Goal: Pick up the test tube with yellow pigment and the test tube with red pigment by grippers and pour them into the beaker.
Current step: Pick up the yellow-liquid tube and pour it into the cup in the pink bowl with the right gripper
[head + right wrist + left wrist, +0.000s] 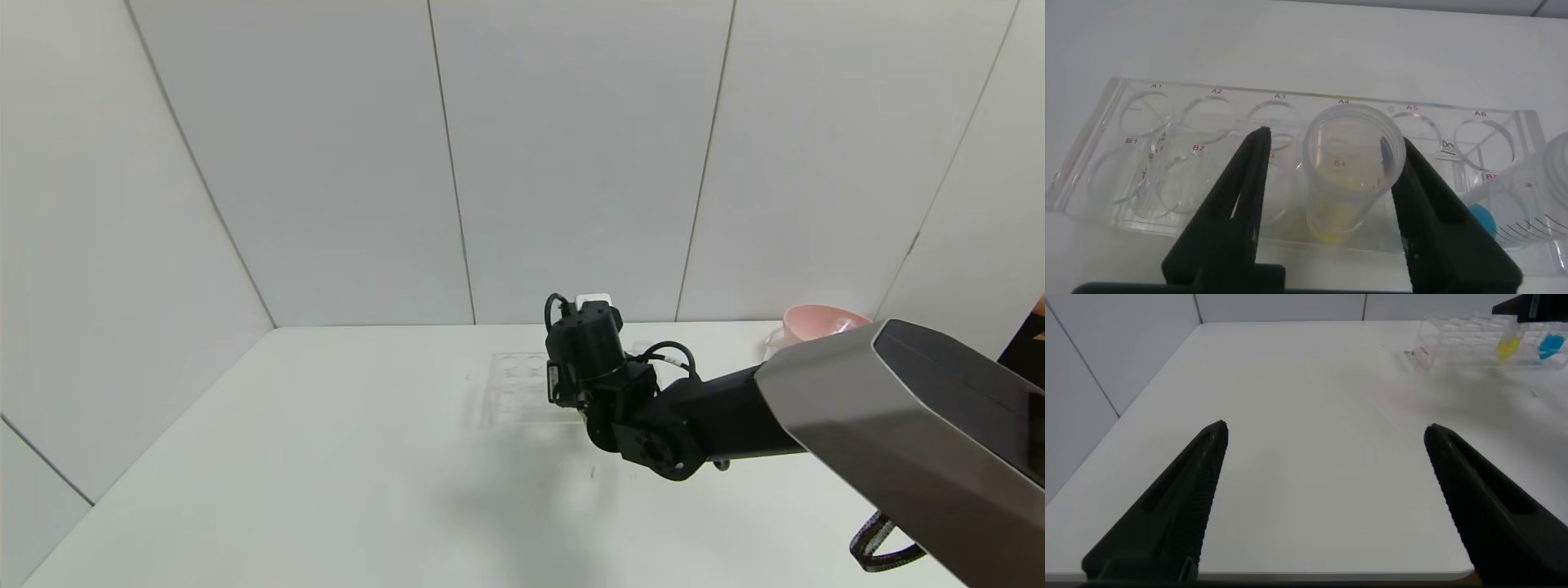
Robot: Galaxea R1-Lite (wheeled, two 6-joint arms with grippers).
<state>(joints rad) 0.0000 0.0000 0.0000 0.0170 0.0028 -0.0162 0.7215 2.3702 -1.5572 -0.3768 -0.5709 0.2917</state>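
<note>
Straddling yellow tube (1348,175) with right gripper (1331,196); fingers (1237,204) parted either side of it, not yet clamped, small gap visible on each side. Tube upright in clear rack (1118,175), slot row B, yellow liquid at bottom. Blue tube (1535,204) just beside it in same rack, not part of task. From left wrist view, rack (1462,339) sits toward far edge of bench (1315,457), yellow tube (1508,348) and blue tube (1551,347) side by side. From head view, right gripper (571,384) mostly hidden behind own wrist, poised over rack (510,388) near middle-far part of bench (326,457).

Left gripper (1323,502) spread wide, holding nothing, hovering over near left part of bench, well apart from rack.

Pink bowl (820,321) at far right corner. Red tube not seen in any view; beaker not seen either, possibly hidden behind right arm.

Progress, judged: very early. Nothing lifted, nothing poured. Current step looks like closing on yellow tube. Left to do: grip and lift yellow tube, pour into beaker, then find, grab and pour red tube. Risk: nudging blue tube while lifting, given tight spacing.
</note>
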